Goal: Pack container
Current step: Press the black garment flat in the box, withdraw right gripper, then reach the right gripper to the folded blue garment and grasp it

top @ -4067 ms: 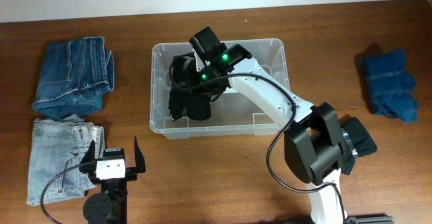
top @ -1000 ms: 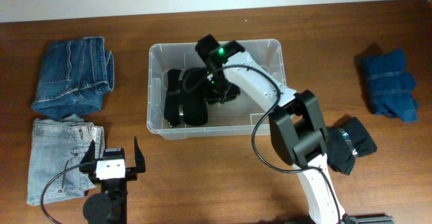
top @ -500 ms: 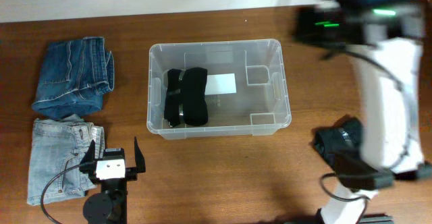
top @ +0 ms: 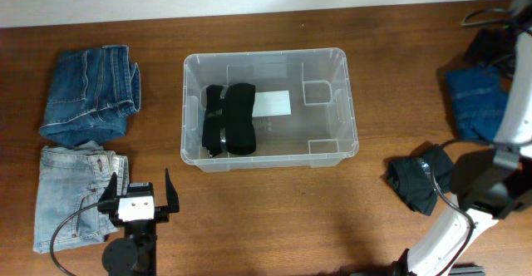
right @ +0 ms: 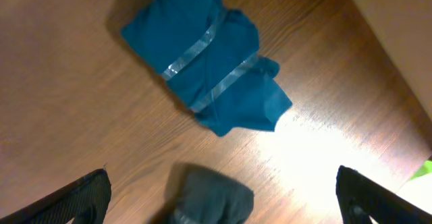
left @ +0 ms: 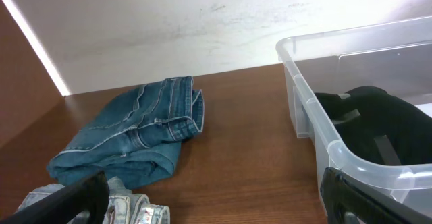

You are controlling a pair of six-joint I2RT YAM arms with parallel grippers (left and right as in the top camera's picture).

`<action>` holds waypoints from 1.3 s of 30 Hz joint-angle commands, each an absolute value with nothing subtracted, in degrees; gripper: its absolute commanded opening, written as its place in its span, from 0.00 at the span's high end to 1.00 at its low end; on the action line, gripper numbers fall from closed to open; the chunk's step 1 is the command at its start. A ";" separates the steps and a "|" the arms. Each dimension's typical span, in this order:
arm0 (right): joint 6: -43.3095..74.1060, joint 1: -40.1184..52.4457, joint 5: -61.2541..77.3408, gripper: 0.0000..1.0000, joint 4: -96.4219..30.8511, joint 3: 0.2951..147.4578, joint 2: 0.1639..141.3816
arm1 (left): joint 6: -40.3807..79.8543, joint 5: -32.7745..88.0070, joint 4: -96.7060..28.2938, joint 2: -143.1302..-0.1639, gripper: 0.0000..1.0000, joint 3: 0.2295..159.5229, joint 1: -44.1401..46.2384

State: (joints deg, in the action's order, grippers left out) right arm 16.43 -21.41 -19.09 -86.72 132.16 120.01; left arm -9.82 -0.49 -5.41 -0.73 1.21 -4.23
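Observation:
The clear container (top: pixel 266 55) stands mid-table with a folded black garment (top: pixel 230 118) at its left end and a white label (top: pixel 272 103) on its base. In the left wrist view its rim (left: pixel 317 109) and the black garment (left: pixel 378 116) show at the right. My left gripper (top: pixel 140 194) rests open near the front edge, left of the bin, its jaws empty (left: pixel 212 200). The right arm (top: pixel 519 101) reaches along the far right edge. My right gripper (right: pixel 223 197) hangs wide open and empty above a blue garment (right: pixel 202 69) and a dark grey one (right: pixel 209 193).
Dark blue jeans (top: pixel 91 93) and light jeans (top: pixel 75 193) lie folded at the left. The blue garment (top: pixel 478 101) sits at the far right, the dark grey garment (top: pixel 424 180) in front of it beside the right arm's base. A pale wall runs behind the table.
My right gripper let go of the black garment inside the container, opened wide, lifted out and swung to the far right above the blue garment. The left arm has not moved.

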 commanded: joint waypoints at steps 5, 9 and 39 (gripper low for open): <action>16.05 -17.28 -34.70 0.02 -81.38 125.38 126.28 | -9.91 -0.84 -5.43 -0.34 0.00 0.89 -3.90; 15.14 -17.37 -37.15 0.02 -80.68 125.25 131.48 | -9.91 -0.84 -5.43 -0.34 0.00 0.89 -3.90; -1.72 -22.52 -29.52 0.02 -72.73 122.85 144.07 | -9.91 -0.84 -5.43 -0.34 0.00 0.89 -3.90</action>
State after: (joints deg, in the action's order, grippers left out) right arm 2.55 -22.37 -33.19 -73.38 123.46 142.74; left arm -9.82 -0.49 -5.41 -0.73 1.21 -4.23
